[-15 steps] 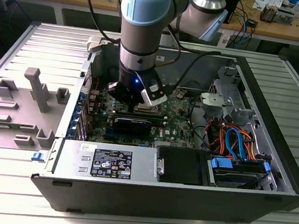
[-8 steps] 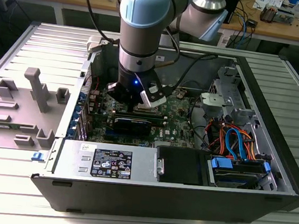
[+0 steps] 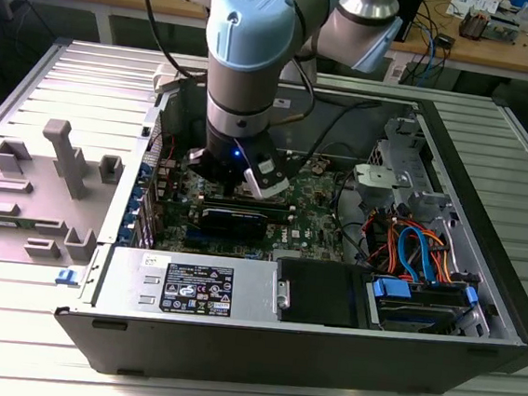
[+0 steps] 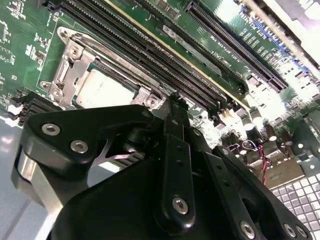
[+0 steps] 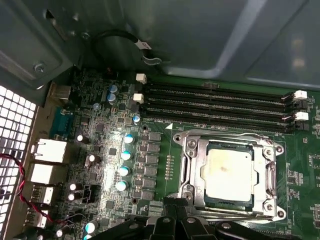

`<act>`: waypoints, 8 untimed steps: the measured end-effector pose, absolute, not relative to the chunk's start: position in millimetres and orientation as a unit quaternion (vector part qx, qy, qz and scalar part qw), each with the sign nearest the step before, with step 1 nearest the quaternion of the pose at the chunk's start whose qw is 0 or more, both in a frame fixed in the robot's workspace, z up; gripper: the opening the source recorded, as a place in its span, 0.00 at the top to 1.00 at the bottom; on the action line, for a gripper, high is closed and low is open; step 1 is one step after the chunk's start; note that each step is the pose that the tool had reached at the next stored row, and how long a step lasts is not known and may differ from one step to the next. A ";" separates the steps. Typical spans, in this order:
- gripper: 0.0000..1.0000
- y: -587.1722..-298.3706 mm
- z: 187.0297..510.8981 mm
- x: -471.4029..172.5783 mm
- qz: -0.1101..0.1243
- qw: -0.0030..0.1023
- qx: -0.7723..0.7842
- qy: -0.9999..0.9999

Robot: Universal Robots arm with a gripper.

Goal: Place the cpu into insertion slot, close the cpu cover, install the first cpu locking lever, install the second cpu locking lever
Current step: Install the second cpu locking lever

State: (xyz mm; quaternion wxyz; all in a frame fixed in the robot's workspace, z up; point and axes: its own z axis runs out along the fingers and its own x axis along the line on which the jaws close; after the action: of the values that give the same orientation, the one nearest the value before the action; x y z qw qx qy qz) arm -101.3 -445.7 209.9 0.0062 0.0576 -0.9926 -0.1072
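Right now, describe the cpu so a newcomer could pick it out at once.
Start at the green motherboard in the open computer case. Beside its long black memory slots sits a silvery metal cpu cover. The cpu is the flat, pale metal square showing through its cut-out middle.

You see the cpu (image 5: 229, 174), a flat square chip with a pale silver-grey top, lying level in the slot (image 5: 192, 172) on the green board, just beside the long black memory slots. The cover (image 5: 268, 175), a thin silvery frame, lies closed flat around the chip's edges in both wrist views.
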 end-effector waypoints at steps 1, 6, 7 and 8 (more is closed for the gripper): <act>0.89 -445.7 207.9 -102.3 -0.120 0.005 0.058 -0.991; 0.89 -445.7 203.4 -102.3 -0.138 0.004 0.058 -0.989; 0.89 -445.7 205.0 -102.3 -0.138 0.004 0.058 -0.989; 0.89 -445.7 209.0 -102.3 -0.138 0.004 0.058 -0.989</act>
State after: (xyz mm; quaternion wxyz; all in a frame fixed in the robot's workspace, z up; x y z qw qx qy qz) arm -102.3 -445.7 209.0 0.0044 0.0577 -0.9888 -0.1379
